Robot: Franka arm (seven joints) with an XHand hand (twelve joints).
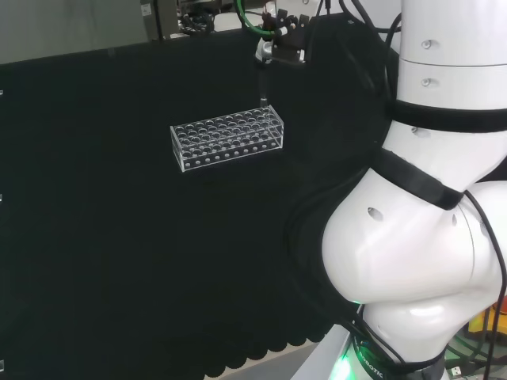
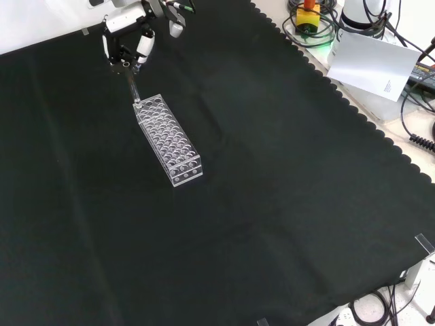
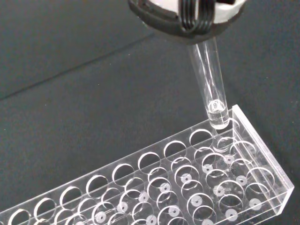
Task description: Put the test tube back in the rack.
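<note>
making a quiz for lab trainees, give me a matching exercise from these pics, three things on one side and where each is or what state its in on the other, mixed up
Things:
1. tube
2. rack
3. hand

States:
a. lies flat on the black cloth, its visible holes empty
b. above the rack's end, shut on the glass
c. held upright, its round bottom at a corner hole

Pairs: 1-c, 2-a, 3-b

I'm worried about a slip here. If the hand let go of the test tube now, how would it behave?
The test tube looks like thin clear glass, so probably fragile and slippery. Its tip sits at a corner hole of the rack, so it might drop in; being round, it would likely roll on the cloth otherwise.
</note>
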